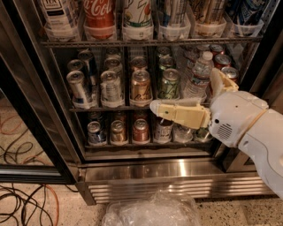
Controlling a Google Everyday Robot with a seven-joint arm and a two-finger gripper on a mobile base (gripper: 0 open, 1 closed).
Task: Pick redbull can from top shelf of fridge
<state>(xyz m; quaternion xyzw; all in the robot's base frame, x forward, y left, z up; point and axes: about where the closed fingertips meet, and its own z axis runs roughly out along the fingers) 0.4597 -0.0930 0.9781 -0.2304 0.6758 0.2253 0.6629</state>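
Cream fingers point(177, 114) spread and holding nothing, the gripper point(185, 90) hangs before the middle rack point(110, 108) — ready, we judge, to close on the redbull can point(171, 12), which seems to stand higher, in a tray point(172, 32) on the top shelf point(110, 43) of the fridge point(154, 170).

Arm point(265, 141): white and thick. It comes in from the bottom right and reaches up and to the left.
Wrist point(234, 117): a round white lump with a small grille on its side.
Gripper point(184, 90): at the end of the arm, middle right of the view.
Fingers point(177, 113): cream. One lies flat and points left. The other points up.
Jaws: spread wide apart, holding nothing.
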